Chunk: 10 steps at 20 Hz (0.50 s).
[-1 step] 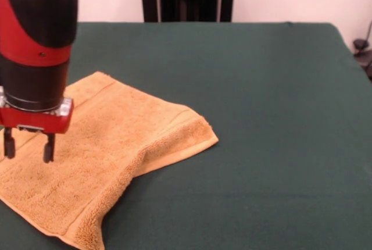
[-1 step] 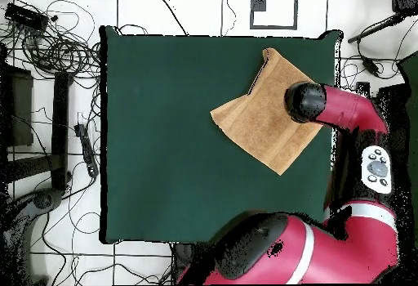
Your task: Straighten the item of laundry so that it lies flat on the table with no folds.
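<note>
Front view: a small golden-orange terry towel (image 1: 110, 157) lies on the dark green table (image 1: 261, 116), at the lower left of the picture, and it is not yet flat. One part is doubled over, making a thicker layered edge that runs along the side toward the middle of the table and ends in a rounded corner at the right. A second flap bends downward toward the bottom edge of the picture, so the cloth has an irregular, notched outline rather than a square one. A flat woven band crosses the far part of the towel. Just above the towel's left part hangs the gripper (image 1: 28, 145), under a red plate and a black and red wrist; its two dark fingers are parted and nothing is between them. Whether the fingertips touch the cloth cannot be told. In the overhead view the towel (image 2: 265, 115) sits near one corner of the table, with one corner reaching almost to the table's edge, and the arm's end (image 2: 306, 101) covers part of it. The step in hand appears to be positioning for a grasp. The next move probably calls for lowering onto the folded layer, pinching only that layer, and drawing it outward until the cloth opens fully.
</note>
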Tool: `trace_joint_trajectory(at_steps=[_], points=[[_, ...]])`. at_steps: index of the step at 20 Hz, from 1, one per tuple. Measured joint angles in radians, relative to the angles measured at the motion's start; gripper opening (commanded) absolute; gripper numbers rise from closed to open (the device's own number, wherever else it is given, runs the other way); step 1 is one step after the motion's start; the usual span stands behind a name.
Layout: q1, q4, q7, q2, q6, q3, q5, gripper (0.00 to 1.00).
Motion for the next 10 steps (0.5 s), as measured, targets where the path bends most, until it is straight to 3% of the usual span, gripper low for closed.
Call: trace_joint_trajectory(at_steps=[10], points=[[0.026,0.051,0.0,0.0,-0.065,-0.014,0.013,1.0]])
